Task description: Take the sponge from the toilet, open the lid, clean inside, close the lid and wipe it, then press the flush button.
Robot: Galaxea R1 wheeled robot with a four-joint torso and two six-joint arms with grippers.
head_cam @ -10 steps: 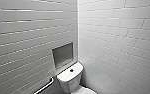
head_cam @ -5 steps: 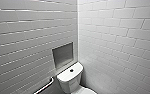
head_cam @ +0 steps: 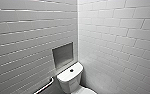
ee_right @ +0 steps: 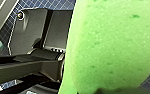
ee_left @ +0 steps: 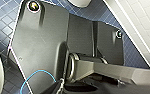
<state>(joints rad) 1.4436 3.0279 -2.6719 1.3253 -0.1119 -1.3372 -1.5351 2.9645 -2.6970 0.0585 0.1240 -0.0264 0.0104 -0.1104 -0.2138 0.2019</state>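
Sponge: the sponge (ee_right: 111, 42) looms bright green right against the right wrist camera, with blue floor tiles (ee_right: 53, 3) behind it and nothing beneath it.
Right gripper: you should read it as pinching the sponge, since the pad hangs in the air that close to the wrist. This is a judgement, because the grip itself is not plain.
Left gripper: you cannot tell whether it is spread or pressed together. That wrist looks down over blue floor beside the white tiled wall.
Toilet: in the head view the toilet (head_cam: 70, 78) sits at 6 o'clock, in the corner where the two tiled walls meet. The flush button (head_cam: 71, 70) is a dark dot on the tank top.
Lid: too little of the bowl end shows at the lower edge for you to tell whether it is up or down.
Surroundings: a wall niche (head_cam: 63, 54) lies at 11 o'clock from the tank, and a grab bar (head_cam: 46, 87) at 7 o'clock of the picture.
Change: nothing. Over the last second the head view holds the same framing, with the toilet, niche and bar in the same spots, so your base and head are at rest.
Meaning: no green shows on the tank top, so the pick-up looks done and the lid work is not yet begun.
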